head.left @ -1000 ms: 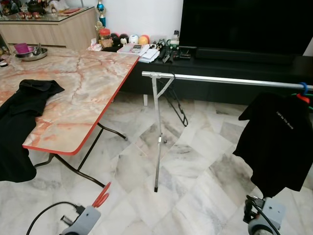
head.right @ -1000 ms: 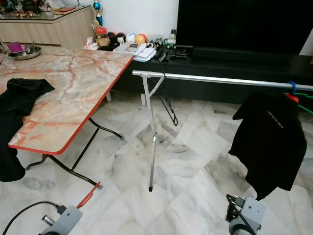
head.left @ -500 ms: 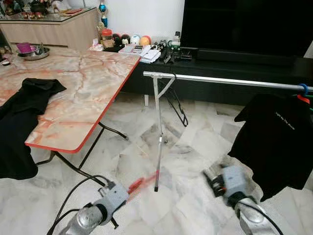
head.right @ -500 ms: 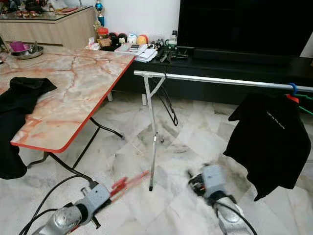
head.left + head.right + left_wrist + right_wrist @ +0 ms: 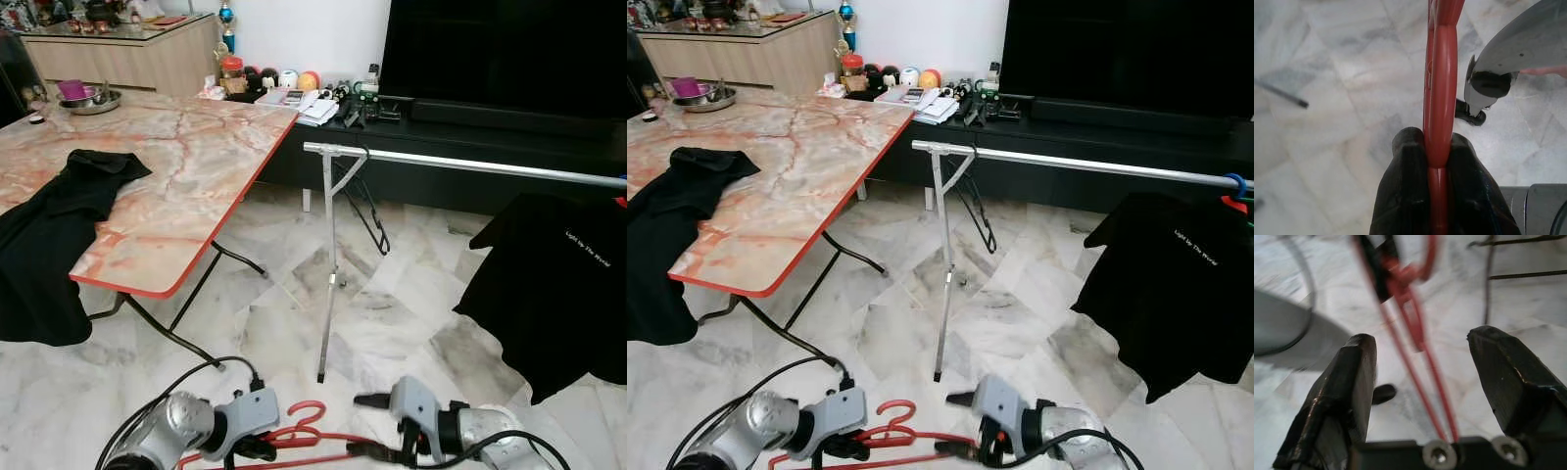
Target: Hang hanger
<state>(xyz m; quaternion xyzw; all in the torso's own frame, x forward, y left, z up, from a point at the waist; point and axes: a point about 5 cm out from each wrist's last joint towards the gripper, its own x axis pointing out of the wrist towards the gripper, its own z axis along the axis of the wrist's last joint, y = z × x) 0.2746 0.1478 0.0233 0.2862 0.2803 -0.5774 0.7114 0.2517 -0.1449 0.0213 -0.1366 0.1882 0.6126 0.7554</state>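
Task at an early stage: my left tool (image 5: 1437, 196) is clamped on the red hanger (image 5: 313, 436), held low over the marble floor (image 5: 411, 304), well short of the silver rail (image 5: 460, 164) where it must go. My right tool (image 5: 1422, 382) stands apart, its fingers straddling the hanger's thin arms without gripping. The hanger is slim, glossy red plastic with a curled hook.

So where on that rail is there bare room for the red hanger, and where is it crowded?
The silver rail is bare from the black hanger by its left upright to the hung black shirt; the right end is crowded with hooks. The left gripper pinches the red hanger low over the floor; the right gripper is open around its bars.
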